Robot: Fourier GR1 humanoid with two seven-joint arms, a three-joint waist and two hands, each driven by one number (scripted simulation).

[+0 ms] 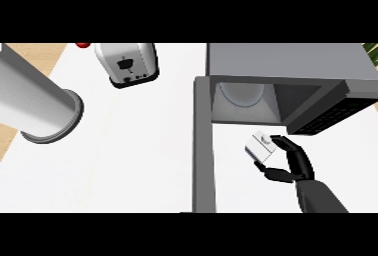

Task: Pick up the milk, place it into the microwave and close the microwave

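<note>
head view: right hand (294, 162) curled round the milk (260, 145), held just in front of the open microwave (284, 82), door (202, 145) swung wide toward the worktop's (125, 155) near edge. toaster (127, 63) at the far edge.

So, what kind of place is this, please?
Most likely a kitchen counter. A microwave stands open on the white counter top, with a toaster further back. The right hand has its fingers curled round a small milk carton before the opening.
</note>
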